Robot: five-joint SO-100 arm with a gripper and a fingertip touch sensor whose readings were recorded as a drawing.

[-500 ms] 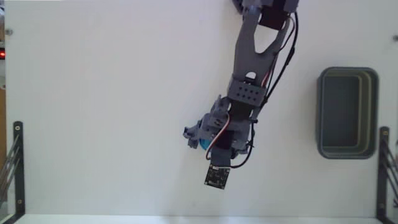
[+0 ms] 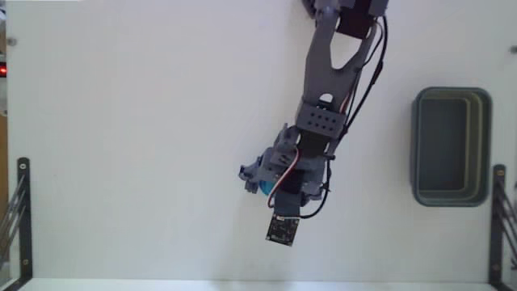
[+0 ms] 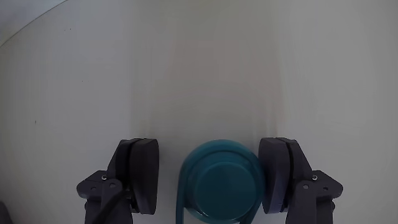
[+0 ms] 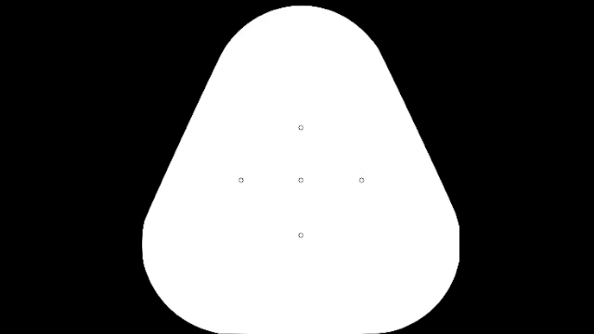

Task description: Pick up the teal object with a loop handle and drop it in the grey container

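In the wrist view, the small round teal plastic object with a thin loop handle [image 3: 222, 182] sits on the white desk [image 3: 199, 68] between the two dark grey fingers of the pincer [image 3: 214, 177]. Its flat circular face points up toward the camera, and the thin loop shows as a curved teal band along its left edge. The right finger [image 3: 280, 174] stands right against the object's right side, touching or nearly so. The left finger [image 3: 142, 171] stands apart from the object, with a strip of bare desk showing between them. So the pincer is spread open around the object and has not closed on it.

In the fixed view from above, the grey arm [image 2: 327, 81] reaches down from the top edge toward the middle of the white desk [image 2: 121, 121], with red and black cables running along it. The pincer [image 2: 257, 179] is at the arm's lower end, and only a small patch of the teal object [image 2: 264, 187] peeks out beside the grey parts, just left of the wrist. A small dark square camera board [image 2: 282, 230] hangs below it.

The rectangular blue-grey plastic bin with rounded corners and a darker inside [image 2: 451, 198] stands well apart from the pincer, near the right edge of the desk. Black metal brackets [image 2: 18, 214] show at the lower left and lower right corners.
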